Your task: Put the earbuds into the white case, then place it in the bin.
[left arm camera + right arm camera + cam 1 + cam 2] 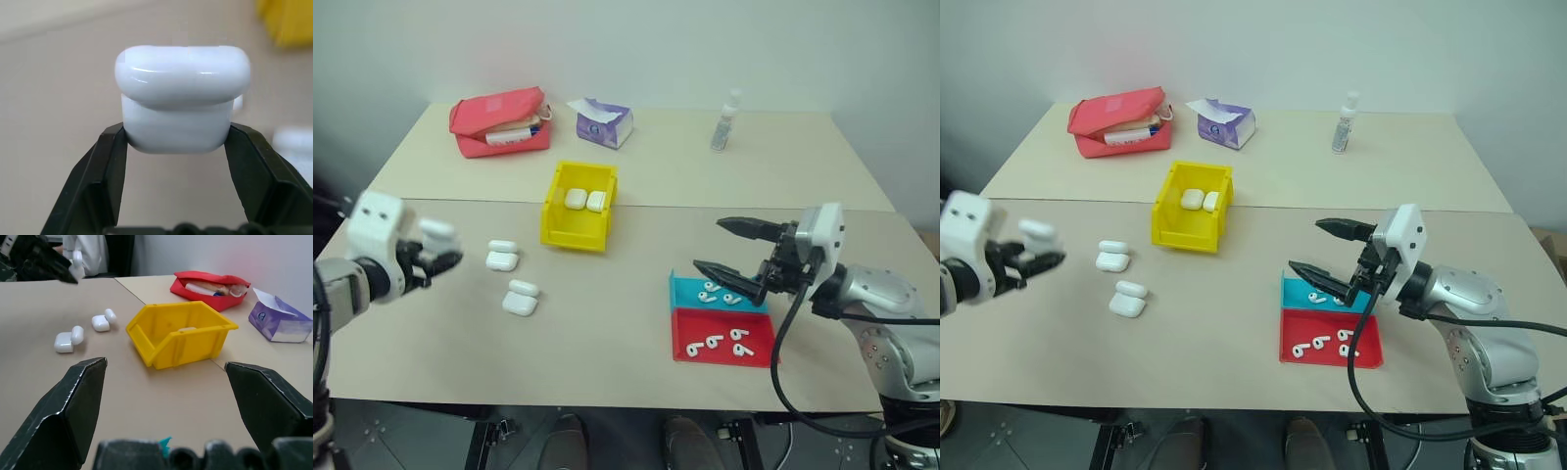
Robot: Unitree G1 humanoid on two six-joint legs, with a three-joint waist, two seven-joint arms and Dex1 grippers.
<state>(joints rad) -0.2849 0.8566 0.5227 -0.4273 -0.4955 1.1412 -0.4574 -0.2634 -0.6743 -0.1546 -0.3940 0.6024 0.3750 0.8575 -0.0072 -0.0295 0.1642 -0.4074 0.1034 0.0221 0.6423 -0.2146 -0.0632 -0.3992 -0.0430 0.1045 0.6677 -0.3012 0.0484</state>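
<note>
against a plain pale wall, a beige table (607,333) carries the work. at far left the left gripper (438,257) hangs above the table, its jaws clamped on the white case (182,110), lid flipped up. just right of those jaws lie two more open cases (512,280); beyond them stands the bin (578,206), already holding two cases. at right the right gripper (729,258) hovers with jaws wide apart and empty, the earbuds (720,294) in the teal tray (685,287) just beneath, more in the red tray (681,338). the squeeze sits low on glossy plastic, so the case could slip or twist; a tiny bud could skid from the broad jaws or miss its socket.
</note>
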